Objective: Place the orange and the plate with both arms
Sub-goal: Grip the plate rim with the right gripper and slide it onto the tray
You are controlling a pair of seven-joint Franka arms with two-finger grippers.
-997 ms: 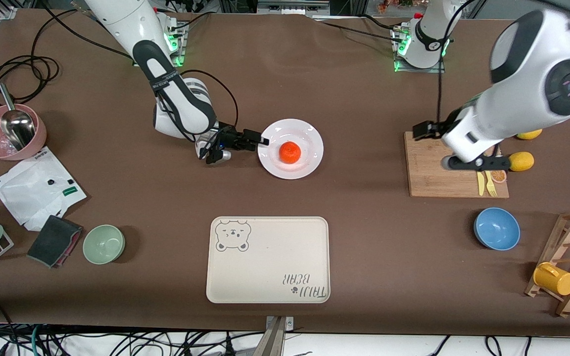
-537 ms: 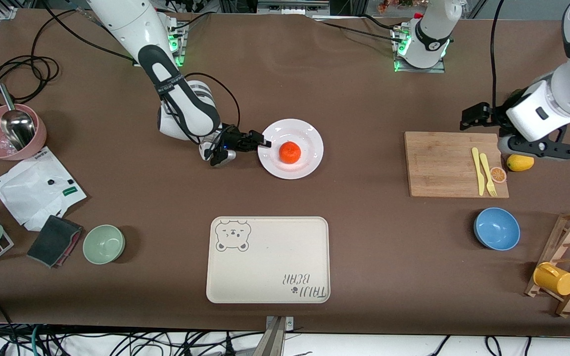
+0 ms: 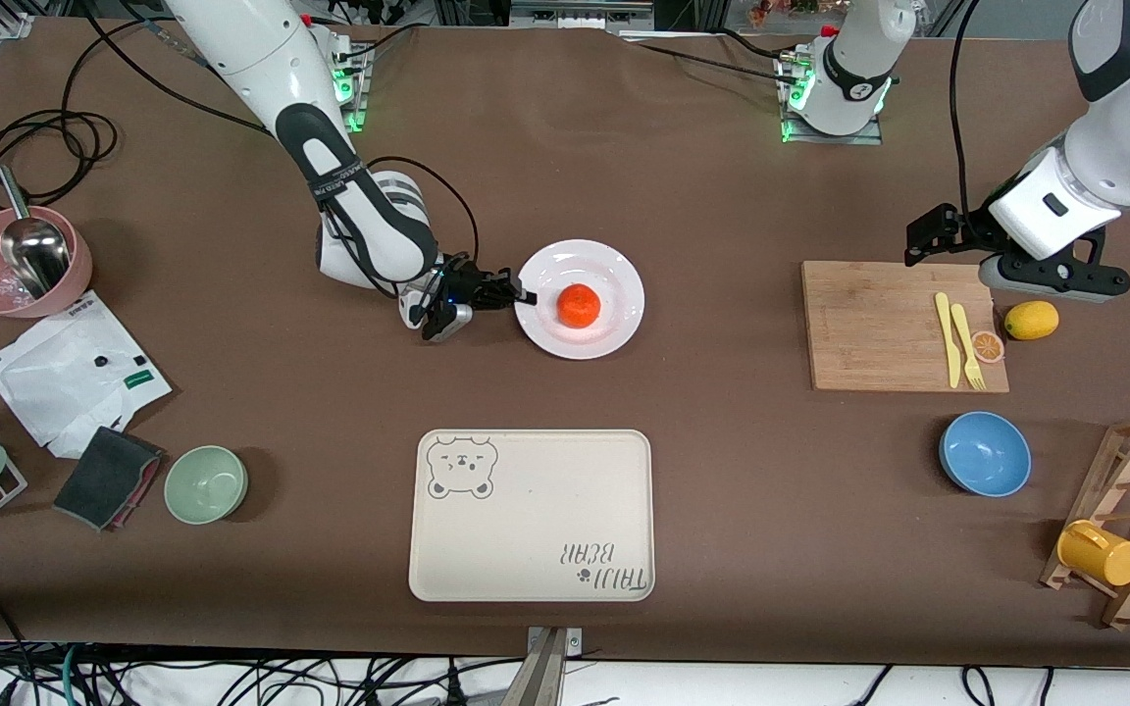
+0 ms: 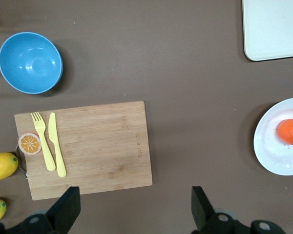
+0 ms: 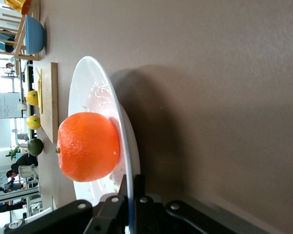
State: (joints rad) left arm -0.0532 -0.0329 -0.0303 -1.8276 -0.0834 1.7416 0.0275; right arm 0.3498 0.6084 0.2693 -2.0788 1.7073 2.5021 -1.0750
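The white plate [image 3: 614,284] lies mid-table with the orange [image 3: 579,304] on it. My right gripper [image 3: 524,297] is low at the plate's edge toward the right arm's end and is shut on the rim. The right wrist view shows the thin rim of the plate [image 5: 95,92] pinched in the right gripper [image 5: 132,195], with the orange [image 5: 88,146] just past the jaws. My left gripper [image 3: 1055,281] hangs open and holds nothing. It is over the table by the wooden board's edge. In the left wrist view the left gripper [image 4: 135,204] has its fingers wide apart.
A wooden cutting board [image 3: 879,328] carries a yellow knife, a fork and an orange slice; a lemon [image 3: 1031,320] lies beside it. A beige bear-print tray [image 3: 532,515] sits nearer the camera than the plate. A blue bowl [image 3: 985,453], green bowl [image 3: 206,483] and pink bowl [image 3: 21,260] stand around.
My right gripper has closed on the plate's rim, and the plate has shifted slightly. The left arm has swung off the cutting board toward its own end of the table, still open.
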